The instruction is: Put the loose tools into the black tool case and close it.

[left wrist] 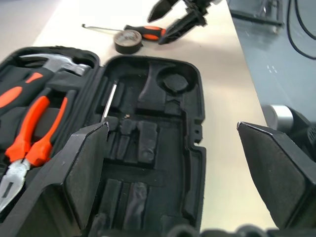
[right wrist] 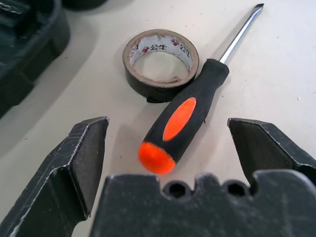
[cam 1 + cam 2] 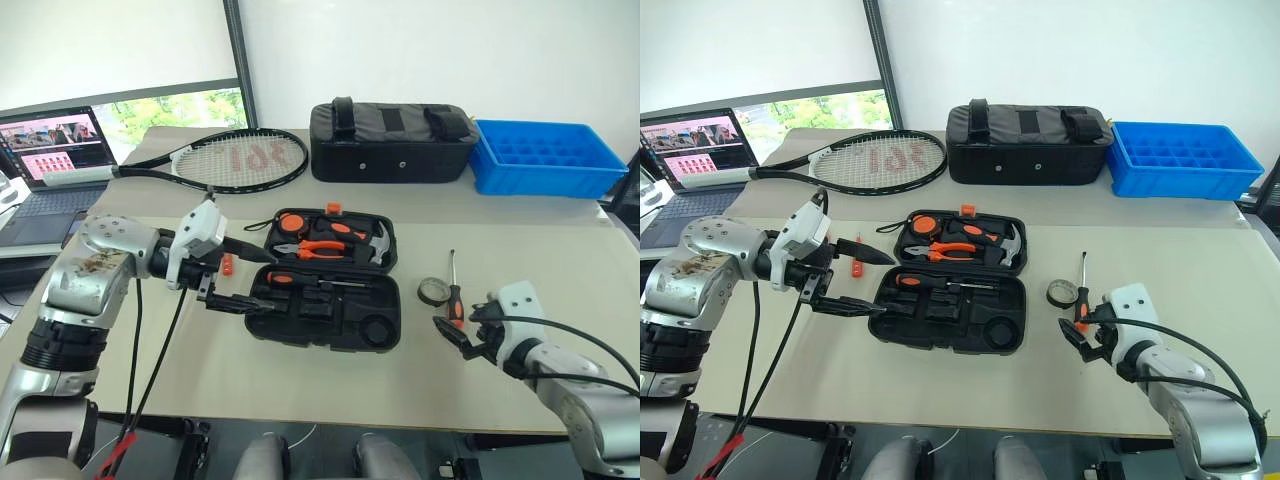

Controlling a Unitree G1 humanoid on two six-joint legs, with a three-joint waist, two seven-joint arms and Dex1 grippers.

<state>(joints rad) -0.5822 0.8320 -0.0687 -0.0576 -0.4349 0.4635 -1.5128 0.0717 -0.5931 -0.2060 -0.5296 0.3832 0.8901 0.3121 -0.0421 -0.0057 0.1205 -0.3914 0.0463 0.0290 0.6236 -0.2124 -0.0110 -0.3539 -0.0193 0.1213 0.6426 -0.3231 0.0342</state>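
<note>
While the black tool case (image 3: 325, 280) lies open at the table's centre, its lid half at twelve o'clock holds a hammer (image 3: 372, 245) and orange-handled pliers (image 3: 318, 247), and its near half already carries one screwdriver (image 3: 300, 281) in a recess, with a round well (image 1: 174, 80) still vacant. Loose items outstanding: one black-and-orange screwdriver (image 2: 190, 111) at three o'clock of the case, shaft pointing away from the robot; one small black tape roll (image 2: 161, 61) touching its handle on the case side; one small orange tester (image 3: 228, 264) at nine o'clock of the case, just beside the left gripper (image 3: 232, 278). Left gripper: jaws wide apart, empty, hovering at the case's left edge. Right gripper (image 2: 168, 143): jaws spread, empty, straddling the butt of the screwdriver handle without touching it. Handling, by judgement: the screwdriver is light and rigid, with a rubbery handle that should resist slipping; take it across the thick mid-handle at the orange inlay, not the thin smooth shaft, which could roll or pivot. The tape roll is light and slightly yielding; pinch across one wall through the core, or across its outer diameter. It sits close enough to be nudged when the screwdriver is lifted. Behind the case lie a tennis racket (image 3: 232, 160), a black fabric bag (image 3: 392, 142) and a blue tray (image 3: 546, 158), none belonging to the set.
</note>
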